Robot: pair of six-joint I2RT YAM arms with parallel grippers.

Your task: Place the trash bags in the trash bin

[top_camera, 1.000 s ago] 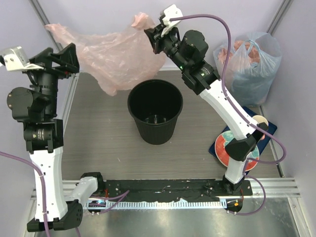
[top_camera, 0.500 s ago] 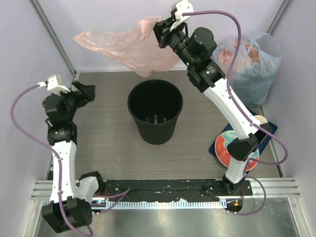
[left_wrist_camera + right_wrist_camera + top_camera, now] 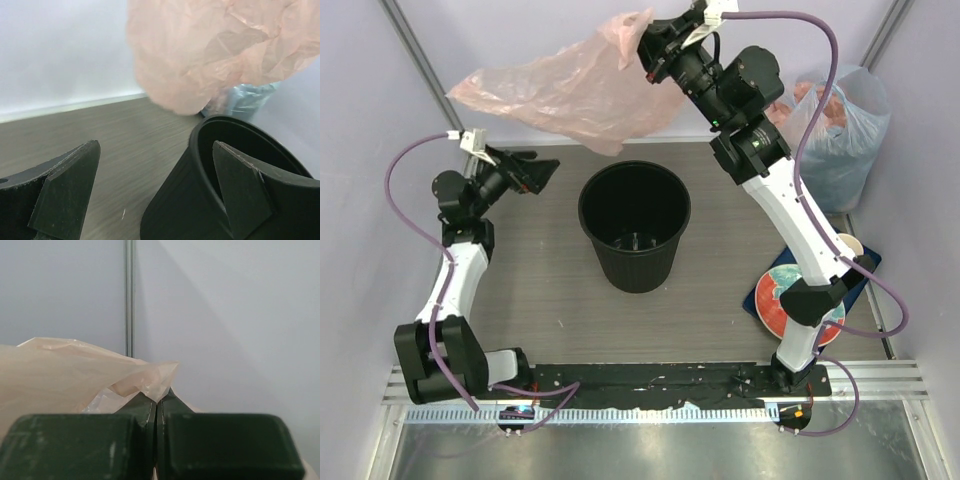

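Note:
The pale pink trash bag (image 3: 570, 95) hangs in the air behind and left of the black trash bin (image 3: 634, 225), which stands open in the middle of the table. My right gripper (image 3: 648, 48) is raised high at the back and shut on one corner of the bag (image 3: 155, 380). My left gripper (image 3: 542, 172) is open and empty, low at the bin's left side, pointing at it. In the left wrist view the bag (image 3: 215, 50) hangs above the bin's rim (image 3: 220, 130), between the open fingers (image 3: 70, 190).
A bulging clear-bluish bag (image 3: 830, 130) with pink and blue contents stands at the back right. A red and white plate (image 3: 790, 300) on a blue mat lies at the right. Walls close the back and sides.
My left arm dropped from high at the left down to the bin's left side, no longer near the bag. My right gripper rose and moved toward the back, lifting the bag higher.

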